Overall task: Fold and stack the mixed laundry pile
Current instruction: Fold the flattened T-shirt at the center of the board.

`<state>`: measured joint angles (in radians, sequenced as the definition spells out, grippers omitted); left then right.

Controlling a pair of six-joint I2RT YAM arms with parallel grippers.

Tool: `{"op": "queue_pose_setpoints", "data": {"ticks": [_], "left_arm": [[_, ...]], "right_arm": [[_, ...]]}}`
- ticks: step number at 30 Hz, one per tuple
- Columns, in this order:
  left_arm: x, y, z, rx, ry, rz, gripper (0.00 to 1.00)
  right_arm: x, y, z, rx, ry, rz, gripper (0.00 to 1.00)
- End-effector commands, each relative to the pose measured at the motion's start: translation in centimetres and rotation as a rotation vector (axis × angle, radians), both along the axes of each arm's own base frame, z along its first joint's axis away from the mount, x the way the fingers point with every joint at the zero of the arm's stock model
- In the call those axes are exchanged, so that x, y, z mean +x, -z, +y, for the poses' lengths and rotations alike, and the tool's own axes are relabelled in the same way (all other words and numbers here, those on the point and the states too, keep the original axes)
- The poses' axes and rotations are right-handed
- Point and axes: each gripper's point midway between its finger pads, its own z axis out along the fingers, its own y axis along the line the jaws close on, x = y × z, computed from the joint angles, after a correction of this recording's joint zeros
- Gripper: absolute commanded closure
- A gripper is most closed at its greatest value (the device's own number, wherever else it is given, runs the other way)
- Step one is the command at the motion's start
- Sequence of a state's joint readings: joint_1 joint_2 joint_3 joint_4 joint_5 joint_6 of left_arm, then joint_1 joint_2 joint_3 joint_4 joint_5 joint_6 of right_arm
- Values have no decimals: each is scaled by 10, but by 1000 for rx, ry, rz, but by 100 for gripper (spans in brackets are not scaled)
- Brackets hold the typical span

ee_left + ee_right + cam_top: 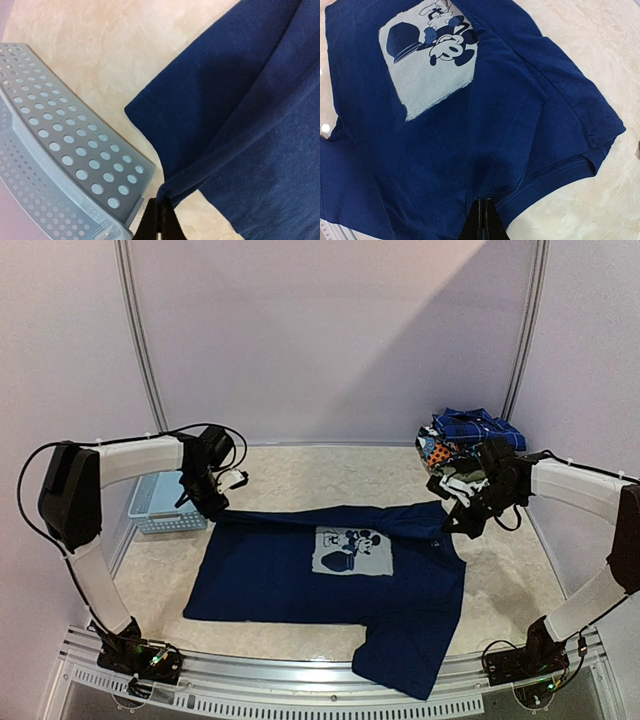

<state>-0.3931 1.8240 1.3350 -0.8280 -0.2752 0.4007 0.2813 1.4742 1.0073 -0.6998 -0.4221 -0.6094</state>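
Navy T-shirt (290,585) overhangs near bench (300,475) edge; L pincer (213,508) & R pincer (458,523) each clamp its far edge, prob. folding that side over onto the shirt.

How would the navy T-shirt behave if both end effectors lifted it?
Probably floppy: the navy T-shirt bunches where the left end effector pinches it. Likely to sag in the middle, since the right end effector also grips only an edge. The part lying over the near rail may drag.
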Motion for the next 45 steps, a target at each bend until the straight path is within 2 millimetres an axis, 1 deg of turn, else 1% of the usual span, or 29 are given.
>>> {"op": "queue_pose_setpoints", "data": {"ticks": [1,4,7,9,12,14,15,18,20,21,22,24,25,27,29,31,32,33,34,36,37,39,40,41,43,45], "left_arm": [[-7,18,2,56,25,62,100],[-12,28,8,116,43,92,100],[-17,31,6,118,53,121,100],[-25,34,2,91,51,160,100],[-43,42,-3,69,47,244,100],[-54,47,-1,83,37,291,91],[-58,48,1,90,30,305,86],[-66,44,9,130,11,318,74],[-63,37,19,182,3,286,65],[-57,33,24,207,-1,259,61],[-51,28,25,222,-7,234,59],[-38,20,25,236,-26,194,58],[-31,16,24,238,-40,172,57],[-17,11,22,242,-65,129,57],[-4,6,22,248,-102,72,56],[8,1,21,230,-140,16,56],[14,-2,17,201,-165,-14,56],[19,-5,12,160,-184,-38,56],[24,-8,8,123,-202,-65,56],[33,-15,0,40,-253,-122,55],[36,-17,-6,-25,-276,-140,55],[41,-20,-19,-161,-292,-158,54],[42,-21,-26,-207,-292,-162,54],[43,-22,-30,-237,-285,-160,54],[42,-17,-35,-262,-288,-140,54],[40,-9,-37,-267,-285,-116,54]], "right_arm": [[-17,8,2,-12,-41,40,100],[-22,8,4,-12,-63,47,100],[-28,12,6,-17,-83,55,100],[-32,15,6,-25,-95,62,100],[-38,21,6,-34,-115,80,100],[-48,26,6,-46,-144,107,100],[-55,29,6,-58,-175,112,97],[-78,34,3,-90,-270,122,82],[-87,31,0,-94,-313,114,70],[-89,28,0,-91,-331,102,64],[-89,23,1,-85,-335,96,60],[-82,11,7,-60,-336,67,58],[-72,3,11,-43,-311,45,58],[-57,-6,21,-2,-272,42,58],[-39,-10,29,29,-218,54,57],[-18,-5,36,45,-172,83,54],[-5,-5,37,53,-126,87,51],[8,0,38,57,-87,105,47],[20,0,37,60,-55,110,45],[41,6,35,61,12,158,44],[50,16,35,61,34,209,44],[60,28,36,65,52,281,44],[62,40,37,62,55,328,44],[63,44,40,68,50,350,43],[65,56,43,71,40,384,44],[67,61,44,67,40,397,44]]}}
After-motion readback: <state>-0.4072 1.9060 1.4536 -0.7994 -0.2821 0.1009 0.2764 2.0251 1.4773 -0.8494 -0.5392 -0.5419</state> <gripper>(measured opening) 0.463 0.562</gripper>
